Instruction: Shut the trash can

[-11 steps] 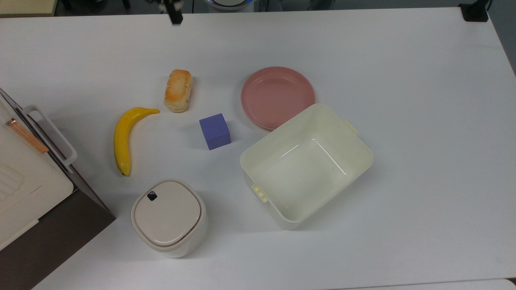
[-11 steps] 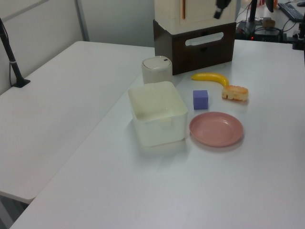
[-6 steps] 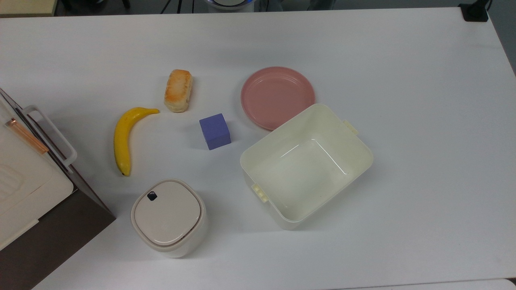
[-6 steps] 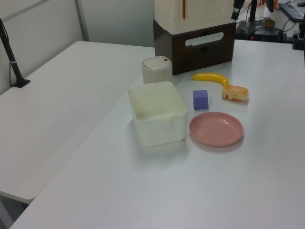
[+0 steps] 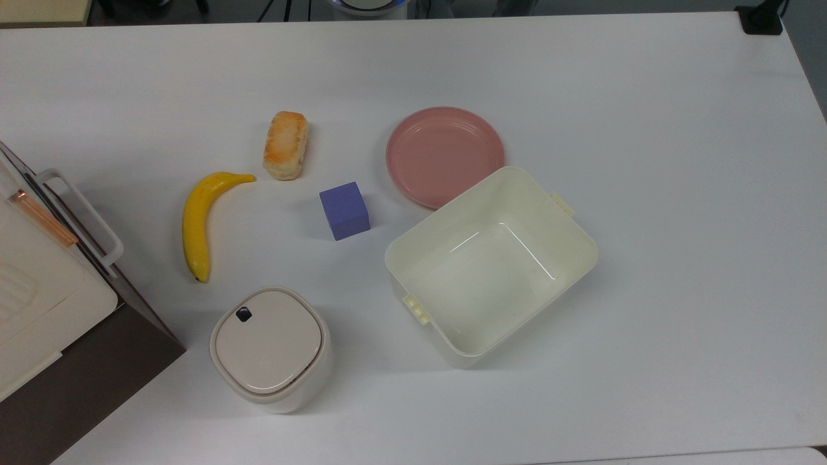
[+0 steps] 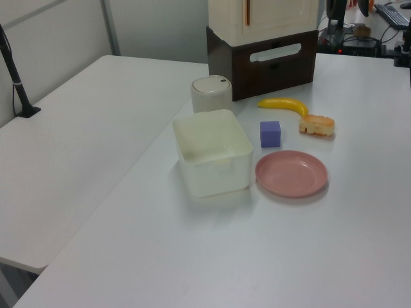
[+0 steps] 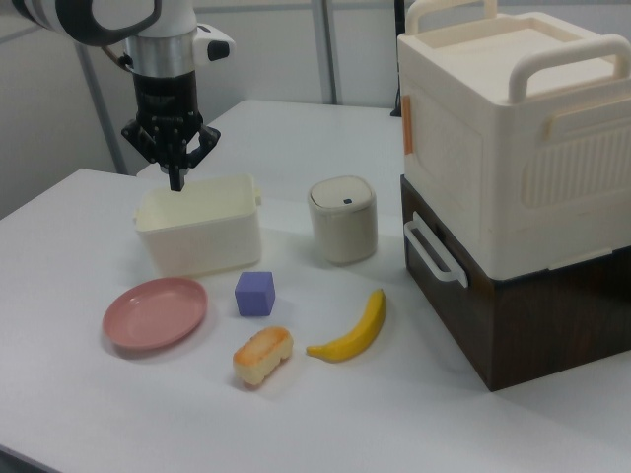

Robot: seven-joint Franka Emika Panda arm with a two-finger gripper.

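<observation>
The trash can (image 5: pixel 270 349) is a small cream-beige rounded-square bin near the table's front in the top view, left of centre. Its flat lid lies down flush, with a small black button (image 5: pixel 243 314) at one corner. The trash can (image 6: pixel 211 93) stands in front of the brown box in the left view, and the trash can (image 7: pixel 343 219) sits mid-table in the right view. In the right view my gripper (image 7: pixel 177 179) hangs high at the far left, above the tub's far side and well away from the bin. Its fingers are pressed together, holding nothing.
A large cream tub (image 5: pixel 585 248), a pink plate (image 5: pixel 444 155), a purple cube (image 5: pixel 344 210), a bread roll (image 5: pixel 285 144) and a banana (image 5: pixel 196 223) lie around the bin. A cream crate stacked on a brown box (image 7: pixel 513 325) stands close beside it.
The gripper has left the top view's upper edge and slid rightward along the left view's top. The bin and the other objects have not moved.
</observation>
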